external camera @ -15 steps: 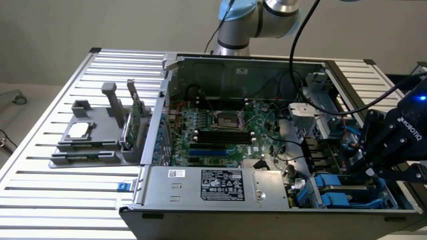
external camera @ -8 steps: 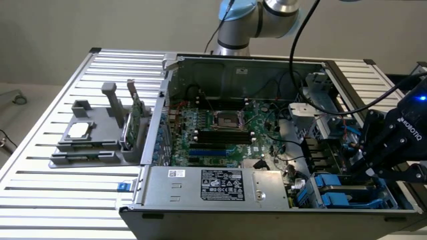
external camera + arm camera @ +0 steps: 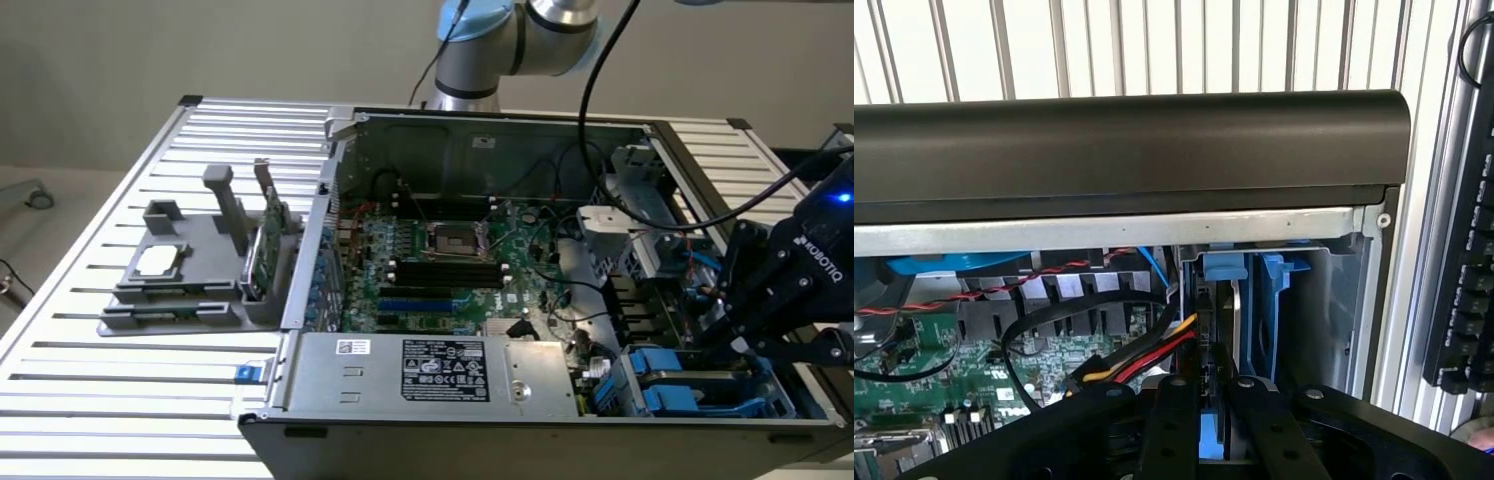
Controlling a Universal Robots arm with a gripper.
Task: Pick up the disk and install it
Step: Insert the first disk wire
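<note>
Black gripper (image 3: 1216, 415) jaws are clenched on the thin tab of the blue drive carrier, which sits in the computer case's (image 3: 441, 440) drive bay (image 3: 694, 390).

Pincer (image 3: 1204, 400) black, white lettering on its body. Drive carrier blue, its thin tab between the fingers. Motherboard (image 3: 441, 265) green, black slots. Power supply (image 3: 427, 372) grey with black-and-white label. Worktop (image 3: 107, 370) pale silver, ribbed in slats. Fixture block (image 3: 187, 275) plain grey.

Open PC case (image 3: 467, 125) w/ motherboard (image 3: 441, 270), grey fixture (image 3: 174, 285) beside
</note>
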